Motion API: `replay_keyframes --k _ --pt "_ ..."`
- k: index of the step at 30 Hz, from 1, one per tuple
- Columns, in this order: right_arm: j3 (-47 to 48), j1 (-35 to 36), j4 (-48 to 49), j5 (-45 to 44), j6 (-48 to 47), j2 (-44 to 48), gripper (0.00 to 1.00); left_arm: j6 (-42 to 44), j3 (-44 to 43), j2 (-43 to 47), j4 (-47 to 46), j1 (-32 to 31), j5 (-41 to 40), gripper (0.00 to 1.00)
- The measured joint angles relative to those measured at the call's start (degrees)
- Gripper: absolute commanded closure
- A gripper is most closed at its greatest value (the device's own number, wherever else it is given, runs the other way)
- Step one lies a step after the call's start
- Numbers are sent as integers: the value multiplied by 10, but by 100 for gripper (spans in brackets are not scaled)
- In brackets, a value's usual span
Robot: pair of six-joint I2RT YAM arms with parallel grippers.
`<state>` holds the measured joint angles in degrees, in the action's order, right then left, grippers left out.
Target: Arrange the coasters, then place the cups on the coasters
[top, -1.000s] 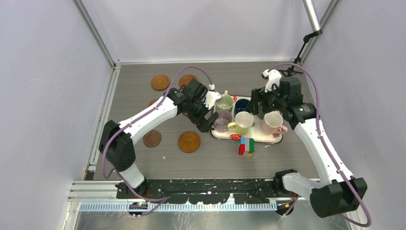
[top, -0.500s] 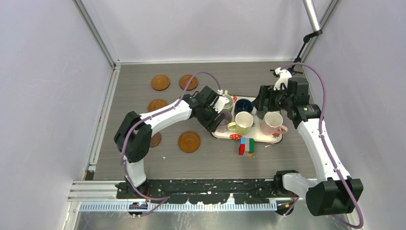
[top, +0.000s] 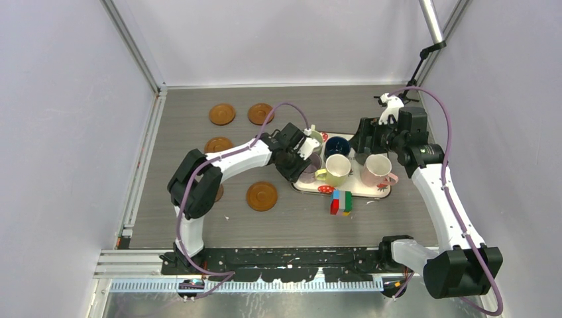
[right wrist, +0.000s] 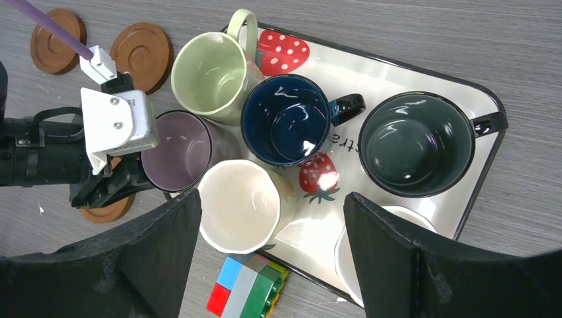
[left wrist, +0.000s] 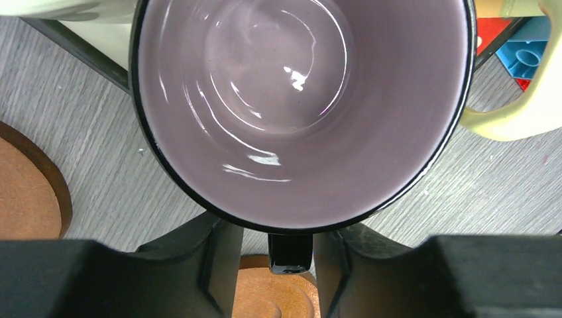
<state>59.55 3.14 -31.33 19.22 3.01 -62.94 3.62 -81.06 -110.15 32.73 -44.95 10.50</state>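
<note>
My left gripper [left wrist: 278, 265] has its jaws narrowed but not closed. They straddle the black handle [left wrist: 290, 255] of the mauve mug [left wrist: 298, 99], whose bowl sits just ahead; a coaster [left wrist: 272, 301] lies beneath. My right gripper [right wrist: 270, 199], jaws wide and empty, hangs over the strawberry-print tray [right wrist: 404, 73], with the pale yellow mug [right wrist: 238, 205] between them.
</note>
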Motion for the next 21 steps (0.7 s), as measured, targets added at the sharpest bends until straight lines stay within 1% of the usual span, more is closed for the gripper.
replay_keyframes --k 7,11,17,21 --pt "-2 0 0 2 0 -1 17 6 13 3 -12 0 0 82" --pt "-4 0 0 3 0 -1 17 10 30 21 -15 1 -1 100" --pt "-5 0 0 6 0 -1 17 16 49 76 18 12 2 100" --pt "-5 0 0 9 0 -1 17 31 49 122 46 41 21 100"
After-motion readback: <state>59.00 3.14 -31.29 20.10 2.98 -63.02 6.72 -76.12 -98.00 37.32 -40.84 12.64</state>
